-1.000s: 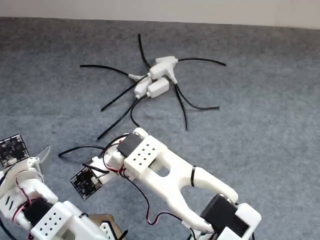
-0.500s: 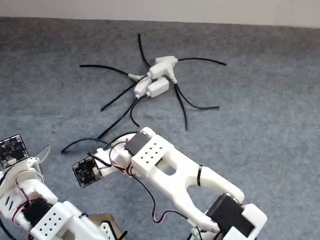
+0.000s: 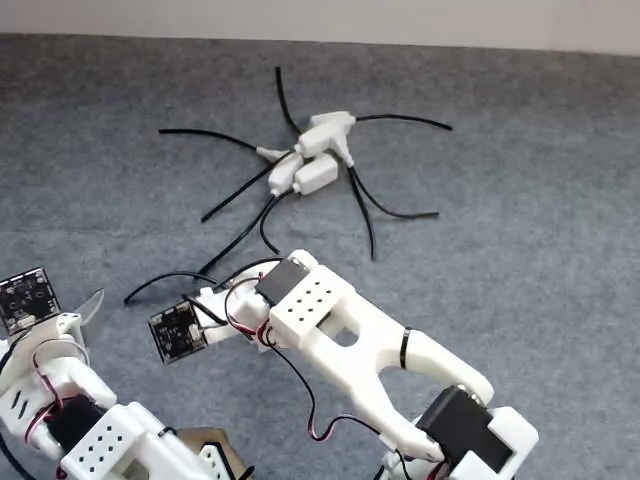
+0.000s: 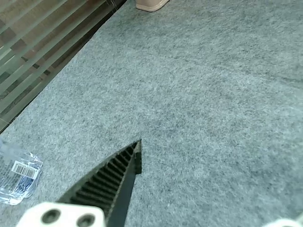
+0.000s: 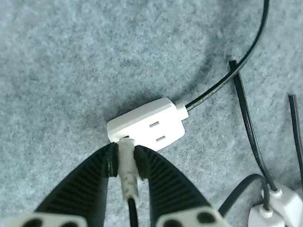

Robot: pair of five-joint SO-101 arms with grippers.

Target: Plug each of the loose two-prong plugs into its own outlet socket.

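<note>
My right gripper [image 5: 125, 153] is shut on a white two-prong plug [image 5: 128, 177], whose front end touches the end of a white outlet socket [image 5: 147, 125] lying flat on the grey carpet. Whether the prongs are in cannot be made out. The socket's black cord [image 5: 222, 80] runs away from it. From above, the right arm [image 3: 330, 330] covers this spot, and a cluster of white plugs and sockets [image 3: 312, 155] with black cords lies farther back. My left gripper's one visible black finger [image 4: 125, 168] hangs over bare carpet, open and holding nothing.
Several black cords [image 3: 370, 210] fan out from the far cluster; one loops [image 3: 160, 285] beside the right arm. More white plugs [image 5: 277, 205] lie close to the right gripper. A plastic bottle [image 4: 16, 175] and window blinds [image 4: 42, 42] lie beyond the left gripper.
The right arm has slid away from the table's front edge, toward the far cluster, carrying its wrist camera board with it. The cord loop beside it shifted slightly. The left arm stayed put.
</note>
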